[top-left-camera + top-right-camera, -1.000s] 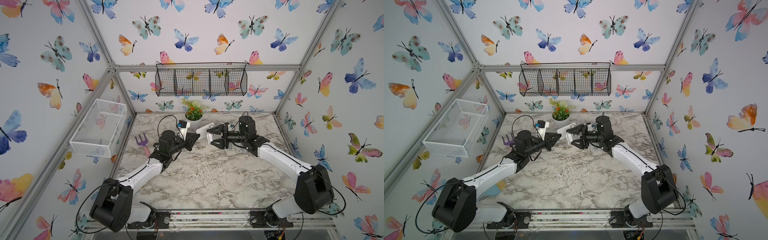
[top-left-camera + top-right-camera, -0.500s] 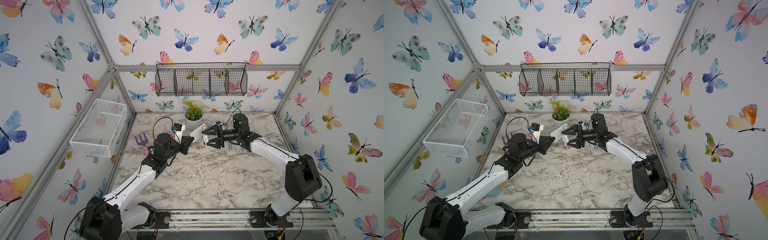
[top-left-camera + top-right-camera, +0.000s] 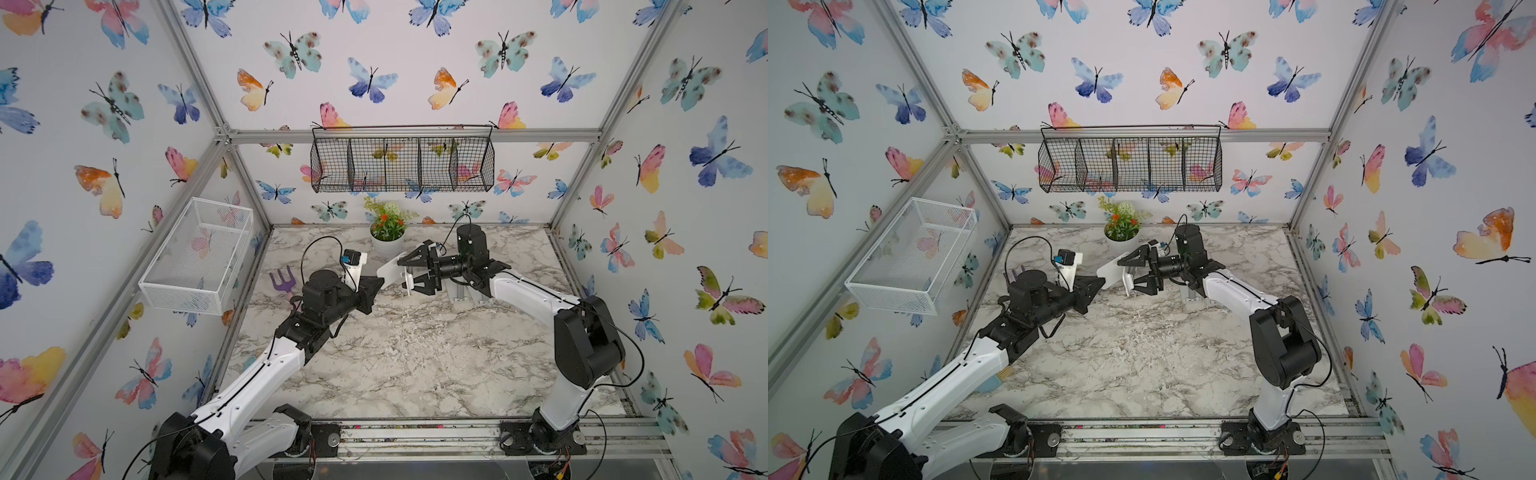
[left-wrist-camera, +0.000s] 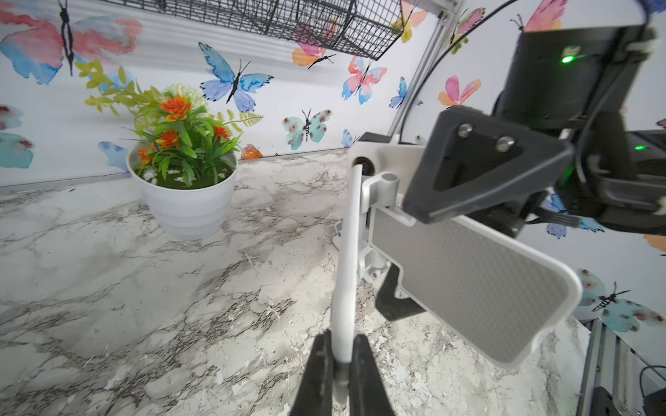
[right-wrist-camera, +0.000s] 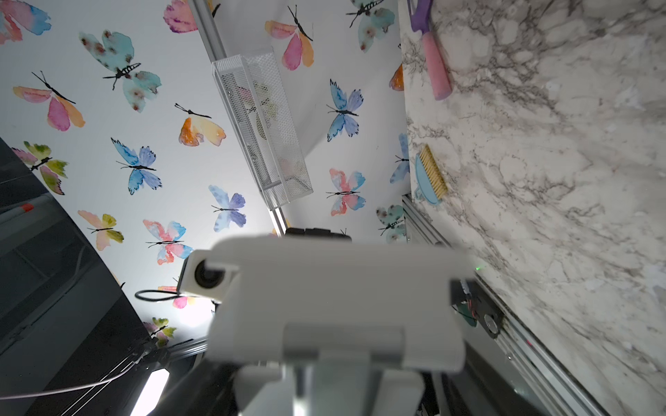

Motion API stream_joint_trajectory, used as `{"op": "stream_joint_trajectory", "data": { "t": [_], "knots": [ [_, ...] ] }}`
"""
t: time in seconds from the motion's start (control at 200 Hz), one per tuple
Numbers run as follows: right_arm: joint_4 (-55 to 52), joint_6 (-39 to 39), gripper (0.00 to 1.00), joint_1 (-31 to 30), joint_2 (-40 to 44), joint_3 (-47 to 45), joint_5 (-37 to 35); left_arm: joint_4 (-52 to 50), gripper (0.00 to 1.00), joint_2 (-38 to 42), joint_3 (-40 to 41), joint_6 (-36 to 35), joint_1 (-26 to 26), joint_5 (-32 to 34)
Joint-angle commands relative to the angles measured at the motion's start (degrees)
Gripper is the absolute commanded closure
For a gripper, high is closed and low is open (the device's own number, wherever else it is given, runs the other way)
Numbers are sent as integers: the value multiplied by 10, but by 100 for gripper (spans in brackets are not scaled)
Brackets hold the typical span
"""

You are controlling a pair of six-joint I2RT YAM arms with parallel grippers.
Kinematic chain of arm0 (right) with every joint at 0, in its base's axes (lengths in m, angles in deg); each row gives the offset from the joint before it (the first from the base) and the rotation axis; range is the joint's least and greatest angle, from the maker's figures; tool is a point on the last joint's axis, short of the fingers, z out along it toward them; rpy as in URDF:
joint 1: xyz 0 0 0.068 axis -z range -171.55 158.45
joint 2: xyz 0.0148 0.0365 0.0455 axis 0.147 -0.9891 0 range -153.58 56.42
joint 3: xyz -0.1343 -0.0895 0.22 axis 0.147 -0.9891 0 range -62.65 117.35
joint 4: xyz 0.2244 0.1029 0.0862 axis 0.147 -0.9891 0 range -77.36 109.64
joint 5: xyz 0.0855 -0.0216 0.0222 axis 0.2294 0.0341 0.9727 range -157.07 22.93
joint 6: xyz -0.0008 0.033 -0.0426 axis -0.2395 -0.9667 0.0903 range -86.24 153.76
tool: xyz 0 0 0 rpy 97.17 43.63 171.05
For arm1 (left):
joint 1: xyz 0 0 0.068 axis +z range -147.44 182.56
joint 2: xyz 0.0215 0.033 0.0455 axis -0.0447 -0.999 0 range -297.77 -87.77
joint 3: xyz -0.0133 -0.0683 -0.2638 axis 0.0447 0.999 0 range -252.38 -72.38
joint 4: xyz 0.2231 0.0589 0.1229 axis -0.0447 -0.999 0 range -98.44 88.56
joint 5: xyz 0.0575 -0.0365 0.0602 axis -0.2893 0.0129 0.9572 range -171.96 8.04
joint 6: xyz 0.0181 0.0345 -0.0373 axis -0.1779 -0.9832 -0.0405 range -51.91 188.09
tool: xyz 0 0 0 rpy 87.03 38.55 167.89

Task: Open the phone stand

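Observation:
The white phone stand (image 3: 390, 272) (image 3: 1111, 270) hangs in the air over the back middle of the marble table, between both arms. My left gripper (image 3: 376, 286) (image 3: 1098, 284) (image 4: 340, 345) is shut on the end of its thin white plate (image 4: 347, 252), seen edge-on in the left wrist view. The grey-padded plate (image 4: 468, 288) stands swung away from the thin one at the hinge (image 4: 383, 183). My right gripper (image 3: 409, 275) (image 3: 1129, 276) has its jaws spread wide, one black finger (image 4: 486, 169) on each side of the padded plate. The stand (image 5: 335, 288) fills the lower middle of the right wrist view, blurred.
A potted plant (image 3: 388, 239) stands just behind the stand. A purple fork tool (image 3: 284, 282) and a blue brush (image 5: 430, 176) lie along the left edge. A metal block (image 3: 461, 293) sits under the right forearm. Wire baskets hang on the left wall (image 3: 199, 253) and back wall (image 3: 403, 164).
Both grippers and the stand have drifted a little to the left. The right jaws have spread wider. The left gripper has kept its hold.

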Motion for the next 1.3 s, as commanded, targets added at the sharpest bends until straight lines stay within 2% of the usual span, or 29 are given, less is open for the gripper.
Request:
{"op": "stream_joint_trajectory", "data": {
  "t": [0.0, 0.135, 0.335, 0.701, 0.916, 1.071, 1.141, 1.206, 1.296],
  "knots": [
    [10, 11, 13, 2, -16, 16, -19, 34, 100, 25, -15, -8, -5, -24],
    [19, 6, 2, 2, -27, 22, -20, 34, 100, 25, -15, -7, -4, -27],
    [-16, 33, 2, 6, -16, 23, -32, 14, 100, 23, -20, -20, -5, 0],
    [-325, 268, 2, 13, -14, 156, -129, -30, 100, 13, -13, -69, -5, 47],
    [-610, 460, 2, 9, -75, 362, -289, -59, 100, 2, -18, -98, -4, 76],
    [-724, 531, 11, -9, -116, 458, -394, -73, 100, -7, -24, -119, -5, 92],
    [-742, 545, 20, -21, -125, 475, -428, -78, 100, -11, -27, -125, -6, 99],
    [-749, 550, 36, -35, -130, 486, -450, -79, 100, -15, -29, -126, -6, 101],
    [-756, 554, 45, -52, -136, 494, -471, -79, 100, -22, -33, -127, -7, 102]
  ]
}}
